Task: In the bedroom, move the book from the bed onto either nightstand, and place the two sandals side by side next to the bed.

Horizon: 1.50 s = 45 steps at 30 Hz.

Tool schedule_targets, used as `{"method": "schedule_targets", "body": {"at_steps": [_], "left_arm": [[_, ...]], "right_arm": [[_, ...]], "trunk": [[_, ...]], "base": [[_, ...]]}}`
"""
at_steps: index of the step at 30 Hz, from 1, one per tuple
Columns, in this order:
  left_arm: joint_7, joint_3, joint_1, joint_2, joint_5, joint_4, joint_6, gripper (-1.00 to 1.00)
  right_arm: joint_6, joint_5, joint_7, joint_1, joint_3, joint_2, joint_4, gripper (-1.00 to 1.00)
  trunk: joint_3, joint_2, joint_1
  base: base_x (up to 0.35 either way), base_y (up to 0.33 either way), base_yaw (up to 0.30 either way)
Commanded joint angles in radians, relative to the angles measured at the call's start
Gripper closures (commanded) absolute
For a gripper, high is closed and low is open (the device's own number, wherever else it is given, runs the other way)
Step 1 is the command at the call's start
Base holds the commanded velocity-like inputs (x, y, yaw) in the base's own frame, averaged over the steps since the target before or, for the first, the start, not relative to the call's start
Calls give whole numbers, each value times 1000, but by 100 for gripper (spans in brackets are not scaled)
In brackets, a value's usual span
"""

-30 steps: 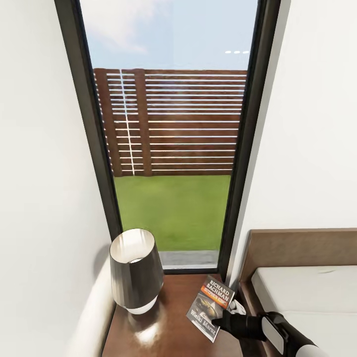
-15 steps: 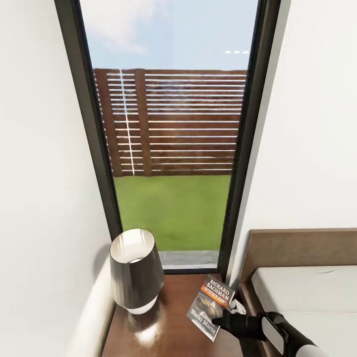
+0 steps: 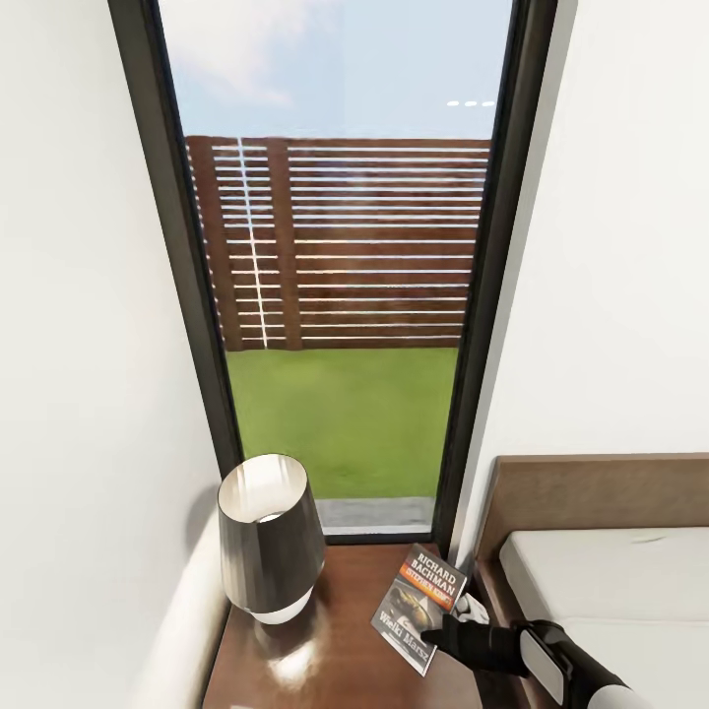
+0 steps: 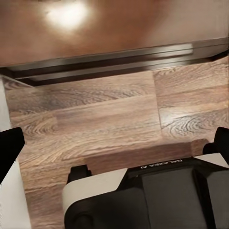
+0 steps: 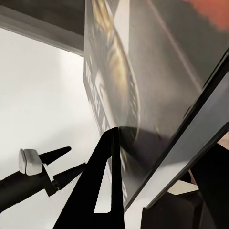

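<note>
Right gripper (image 3: pixel 433 633) has its jaws clamped on the book (image 3: pixel 418 609), tilted over the nightstand (image 3: pixel 335 650) beside the lamp (image 3: pixel 271 537). I'd lay it flat before letting go, clear of the bed (image 3: pixel 591 581). Left jaws look spread apart; sandals out of frame.

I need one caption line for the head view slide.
Right gripper holds the book over the nightstand beside a lamp.
</note>
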Motion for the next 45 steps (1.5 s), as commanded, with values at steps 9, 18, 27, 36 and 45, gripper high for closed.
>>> {"method": "schedule_targets", "body": {"at_steps": [9, 18, 27, 36, 45], "left_arm": [[0, -3, -1, 19, 21, -1, -19, -100], [4, -3, 0, 21, 23, 7, -58, -100], [9, -3, 1, 20, 22, 21, -81, -100], [10, -3, 1, 19, 22, 23, -84, -100], [11, -3, 1, 17, 20, 23, -86, -100]], "right_arm": [[5, -9, 0, -1, 5, -1, 0, 100], [5, -9, 0, -1, 5, -2, 1, 100], [5, -10, -1, -1, 5, -2, 2, 100], [6, -10, -2, -1, 3, -2, 1, 100], [15, -11, -5, -2, 4, 1, -4, 100]], "trunk": [[-2, -2, 1], [-5, -9, 4], [-33, -72, 39], [-61, -135, 73], [-90, -198, 108]], "base": [[0, 0, 0], [0, 0, 0], [0, 0, 0], [0, 0, 0], [0, 0, 0]]}}
